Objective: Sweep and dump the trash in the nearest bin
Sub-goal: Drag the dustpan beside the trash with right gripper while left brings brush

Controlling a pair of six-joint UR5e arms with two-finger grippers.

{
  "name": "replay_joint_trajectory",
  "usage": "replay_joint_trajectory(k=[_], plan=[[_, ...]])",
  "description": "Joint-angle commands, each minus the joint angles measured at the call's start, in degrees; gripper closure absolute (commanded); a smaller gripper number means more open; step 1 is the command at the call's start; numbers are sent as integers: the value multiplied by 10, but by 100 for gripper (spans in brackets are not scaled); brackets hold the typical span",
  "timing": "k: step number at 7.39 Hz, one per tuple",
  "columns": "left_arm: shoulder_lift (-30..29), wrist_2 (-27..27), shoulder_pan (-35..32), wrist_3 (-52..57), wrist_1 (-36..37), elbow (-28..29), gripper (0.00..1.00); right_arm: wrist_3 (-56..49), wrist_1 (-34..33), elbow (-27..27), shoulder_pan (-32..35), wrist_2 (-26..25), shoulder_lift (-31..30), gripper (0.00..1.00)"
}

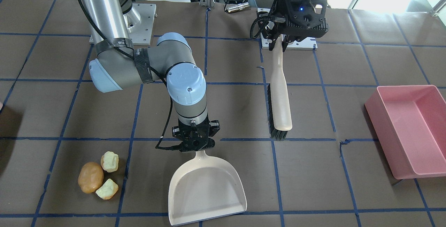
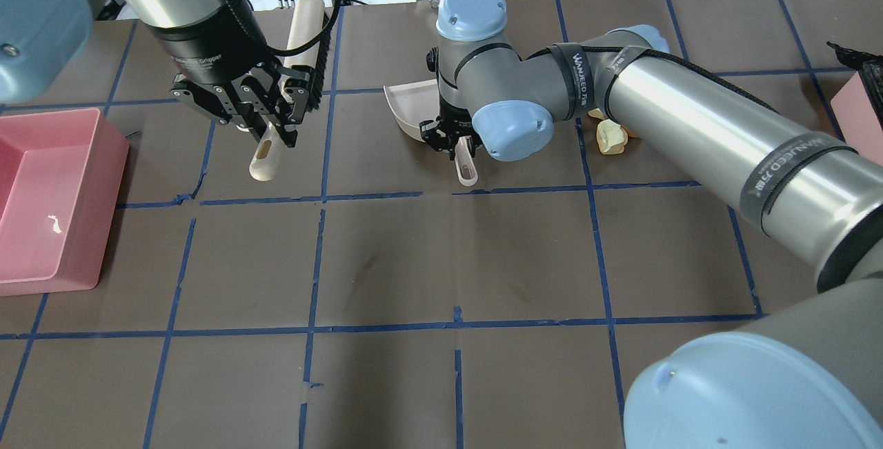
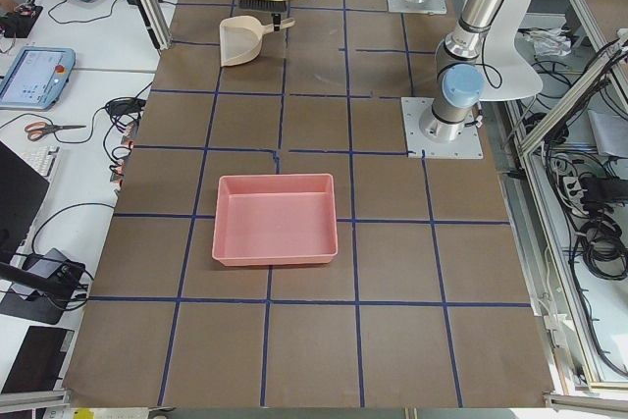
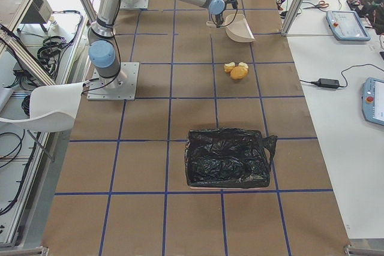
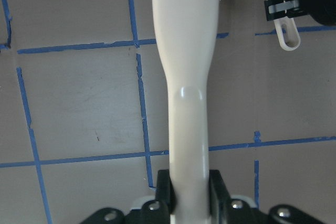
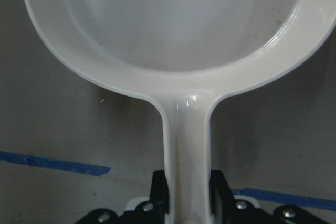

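The trash lies together on the table: a brown potato-like lump (image 1: 90,177) and two pale yellow chunks (image 1: 109,161) (image 1: 107,189); one chunk shows in the overhead view (image 2: 610,136). My right gripper (image 1: 197,148) is shut on the handle of a cream dustpan (image 1: 205,188), which sits low, its empty mouth facing away from the robot, the trash about one pan-width off on its right-arm side. My left gripper (image 1: 280,44) is shut on the handle of a cream brush (image 1: 280,105), clear of the trash. The bin shows as a pink sliver (image 1: 1,106) (image 2: 859,118); the right side view shows it lined with a black bag (image 4: 228,159).
A large pink tray (image 1: 411,129) stands on the left-arm side of the table (image 2: 48,201). The arm bases (image 1: 139,21) are bolted at the robot's edge. Blue tape lines grid the brown table surface (image 2: 455,263).
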Motion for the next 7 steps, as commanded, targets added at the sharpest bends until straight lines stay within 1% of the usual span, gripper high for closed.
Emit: replay_joint_trajectory(k=[1,2,4,5,6,7], plan=[[-1,0,0,0,0,1,100,-7,16,-6,-7,-2,-24,84],[0,0,0,0,0,1,100,-49,57,-6,-27,-6,-54,84],[-1,-1,-2,-2,0,0,100,-227,216,-3,-134,-6,-161,84],[-4,-2,-3,-19,0,-1,100,-319,271,-2,-188,-12,-204,84],[-15,-4,-6,-48,3,2,100,-426,303,-3,-246,-44,-221,84],[-17,-26,-8,-88,8,1,100,-516,339,-2,-311,-46,-232,85]])
